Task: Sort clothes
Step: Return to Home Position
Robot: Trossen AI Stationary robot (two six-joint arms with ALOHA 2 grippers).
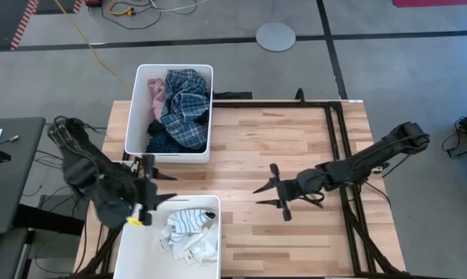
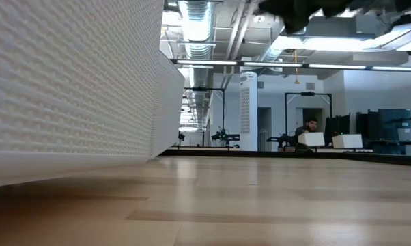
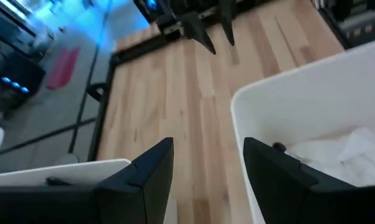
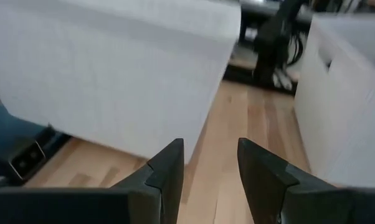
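The far white bin (image 1: 204,74) holds a pink shirt (image 1: 153,97), a blue plaid shirt (image 1: 185,105) and a dark navy piece (image 1: 162,141), heaped against each other. White and striped clothes (image 1: 188,232) lie in the near white bin (image 1: 125,248), and they also show in the left wrist view as white cloth (image 3: 343,152). My left gripper (image 1: 170,188) (image 3: 207,146) hovers open and empty above the gap between the two bins. Over the table's middle my right gripper (image 1: 257,197) (image 4: 210,144) is open too, pointing toward the bins with nothing between its fingers.
Bare wooden table (image 1: 295,139) stretches to the right of the bins. A black frame rail (image 1: 338,147) crosses the table's right part. In the low view a bin wall (image 2: 69,82) fills the left, and a person (image 2: 311,126) sits far off in the room.
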